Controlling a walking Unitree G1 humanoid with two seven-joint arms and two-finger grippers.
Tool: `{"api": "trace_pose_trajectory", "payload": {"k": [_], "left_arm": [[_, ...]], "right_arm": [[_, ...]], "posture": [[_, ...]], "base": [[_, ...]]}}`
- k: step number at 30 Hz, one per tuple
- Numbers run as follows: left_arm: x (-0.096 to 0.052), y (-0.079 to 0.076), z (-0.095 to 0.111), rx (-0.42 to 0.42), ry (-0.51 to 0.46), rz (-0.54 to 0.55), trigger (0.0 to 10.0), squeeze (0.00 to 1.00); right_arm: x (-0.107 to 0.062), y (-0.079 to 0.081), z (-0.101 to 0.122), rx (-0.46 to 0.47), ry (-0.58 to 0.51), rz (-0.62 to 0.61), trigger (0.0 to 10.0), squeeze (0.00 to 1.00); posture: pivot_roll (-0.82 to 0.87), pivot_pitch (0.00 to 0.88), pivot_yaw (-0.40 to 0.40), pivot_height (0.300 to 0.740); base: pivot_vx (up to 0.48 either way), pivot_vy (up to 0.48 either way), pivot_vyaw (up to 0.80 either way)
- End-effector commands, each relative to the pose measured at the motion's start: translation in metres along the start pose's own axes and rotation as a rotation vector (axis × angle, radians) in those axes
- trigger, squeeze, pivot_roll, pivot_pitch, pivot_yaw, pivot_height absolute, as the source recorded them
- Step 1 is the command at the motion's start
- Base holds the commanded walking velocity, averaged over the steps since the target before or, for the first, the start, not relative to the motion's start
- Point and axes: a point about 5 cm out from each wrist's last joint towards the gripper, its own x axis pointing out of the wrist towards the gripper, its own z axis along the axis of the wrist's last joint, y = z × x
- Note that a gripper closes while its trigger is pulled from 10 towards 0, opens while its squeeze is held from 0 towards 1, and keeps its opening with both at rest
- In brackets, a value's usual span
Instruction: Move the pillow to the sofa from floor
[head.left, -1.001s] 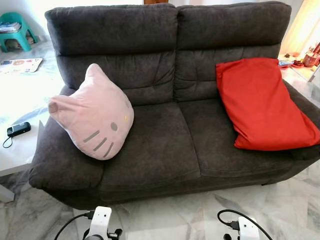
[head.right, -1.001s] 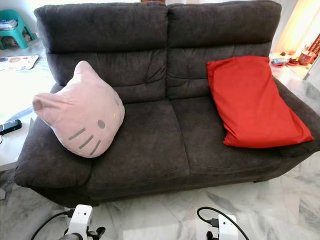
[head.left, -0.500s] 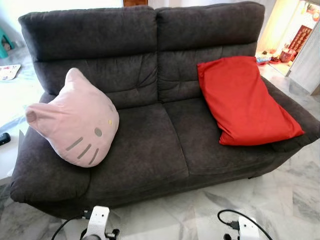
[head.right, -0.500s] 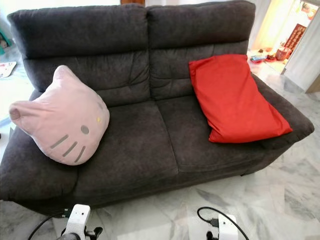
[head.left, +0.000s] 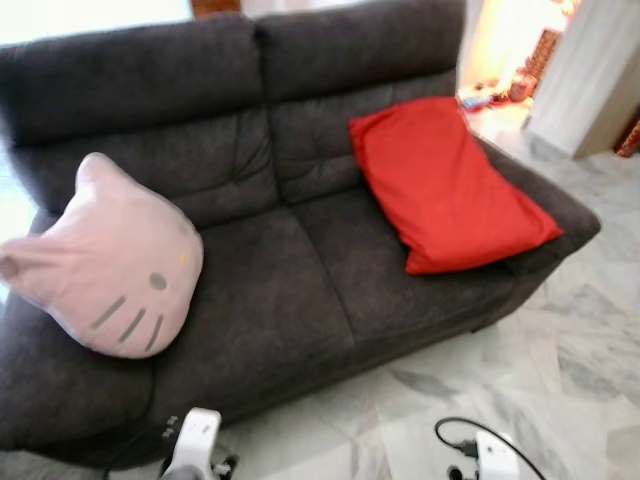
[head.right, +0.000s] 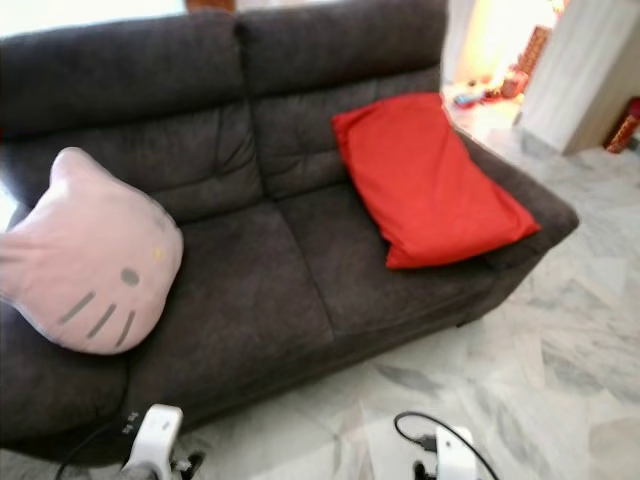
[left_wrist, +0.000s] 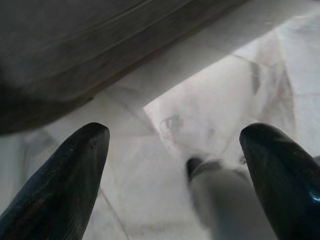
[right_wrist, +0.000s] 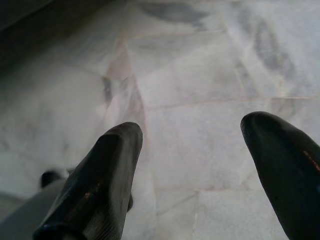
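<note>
Pink pillow (head.left: 100, 262): cat-face shaped, propped on the left end of the sofa against the arm and backrest.
Sofa (head.left: 270, 290): dark grey, two seats, standing on the pale marble floor (head.left: 560, 390).
Red pillow (head.left: 445, 185): on the right seat, leaning on the backrest, its lower corner reaching the right arm.
Left gripper (left_wrist: 175, 165): hangs low over the floor by the sofa's base, fingers spread wide, holding nothing.
Right gripper (right_wrist: 200, 165): over bare floor, fingers wide apart, holding nothing.
</note>
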Motion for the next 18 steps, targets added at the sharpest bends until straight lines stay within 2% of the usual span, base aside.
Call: {"api": "trace_pose_trajectory", "payload": {"k": [1, 4, 18], "left_arm": [[-0.002, 0.0056, -0.0085, 0.013, 0.028, 0.013, 10.0, 0.0], [-0.002, 0.0045, -0.0087, -0.003, 0.027, 0.011, 10.0, 0.0], [-0.0024, 0.0041, -0.0098, 0.029, 0.027, -0.002, 10.0, 0.0]], "right_arm": [[-0.0002, 0.0038, -0.0031, 0.011, 0.01, 0.008, 10.0, 0.0], [-0.0002, 0.0034, -0.0029, 0.01, 0.01, 0.007, 10.0, 0.0], [-0.0001, 0.0024, -0.0019, 0.002, 0.009, 0.011, 10.0, 0.0]], "posture": [[0.0, 0.038, 0.008, 0.74], [0.0, 0.04, 0.007, 0.74], [0.0, 0.058, 0.008, 0.74]], "base": [[0.0, -0.247, -0.68], [0.0, -0.082, -0.68], [0.0, 0.0, -0.67]]}}
